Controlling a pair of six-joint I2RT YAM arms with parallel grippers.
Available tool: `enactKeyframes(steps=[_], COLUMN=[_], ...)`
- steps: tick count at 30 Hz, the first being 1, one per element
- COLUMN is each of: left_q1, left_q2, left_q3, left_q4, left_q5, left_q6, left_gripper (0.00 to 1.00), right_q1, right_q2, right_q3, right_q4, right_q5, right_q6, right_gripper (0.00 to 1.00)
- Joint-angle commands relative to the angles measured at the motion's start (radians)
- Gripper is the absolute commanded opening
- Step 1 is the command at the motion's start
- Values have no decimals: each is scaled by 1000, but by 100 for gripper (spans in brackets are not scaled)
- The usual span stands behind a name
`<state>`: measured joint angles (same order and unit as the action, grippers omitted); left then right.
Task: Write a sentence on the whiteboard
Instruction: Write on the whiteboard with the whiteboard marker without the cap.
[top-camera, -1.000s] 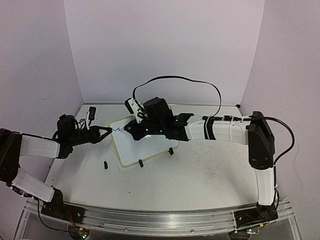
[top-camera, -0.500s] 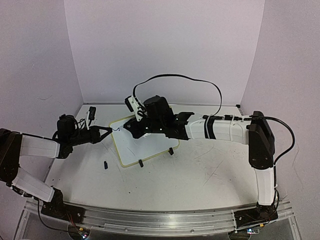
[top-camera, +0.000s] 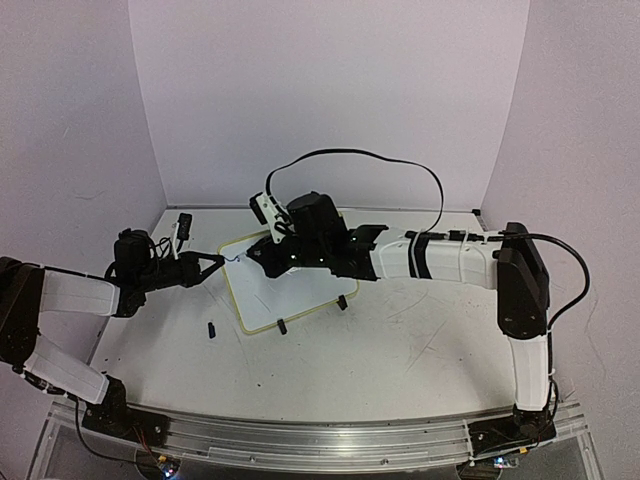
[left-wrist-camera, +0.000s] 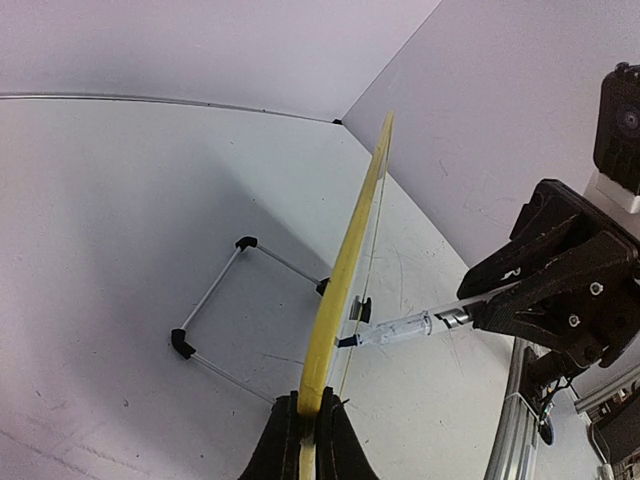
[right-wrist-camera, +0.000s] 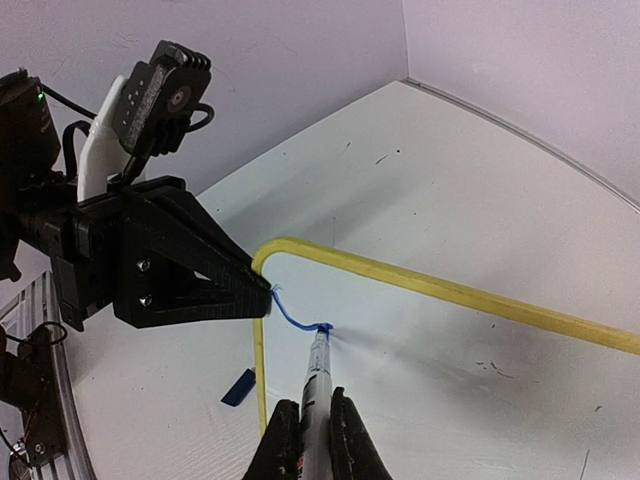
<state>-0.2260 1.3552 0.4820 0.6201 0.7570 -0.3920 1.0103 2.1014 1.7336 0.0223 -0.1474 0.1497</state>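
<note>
Left arm (top-camera: 80, 292): jaws shut tight on the pale yellow-green frame of the small white whiteboard (top-camera: 295, 300), at its upper left corner. The board stands tilted on the counter (top-camera: 400, 350), propped on a thin wire stand with black tips (left-wrist-camera: 212, 295).

Right arm (top-camera: 450, 262): jaws shut on a slim clear-barrelled marker (right-wrist-camera: 316, 372). Its tip looks to be on the board face just inside that corner, at the end of a short blue stroke (right-wrist-camera: 290, 313).

Key relation: the board's long axis runs from the clamped corner away toward the right arm. All the blank face lies that way from the tip, so you'd drag away from the clamp.

Versus a second ago, the right wrist has crept slightly toward the corner. Board and left arm are unchanged.
</note>
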Motion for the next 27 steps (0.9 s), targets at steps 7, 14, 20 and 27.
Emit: enactKeyframes(steps=[7, 14, 20, 27], left_q1=[3, 2, 2, 2], left_q2=[-21, -22, -22, -28], left_q3=[23, 23, 24, 21], left_q4=[17, 17, 17, 17], left_q5=[24, 25, 27, 27], left_q6=[-8, -8, -9, -11], left_gripper=[0, 0, 0, 0], right_q1=[1, 8, 18, 23], right_q2=[-52, -57, -48, -14], right_q3=[-44, -60, -55, -7], right_q4=[11, 11, 11, 10], right_q5=[9, 2, -4, -17], right_q6=[10, 11, 13, 18], right_gripper=[0, 0, 0, 0])
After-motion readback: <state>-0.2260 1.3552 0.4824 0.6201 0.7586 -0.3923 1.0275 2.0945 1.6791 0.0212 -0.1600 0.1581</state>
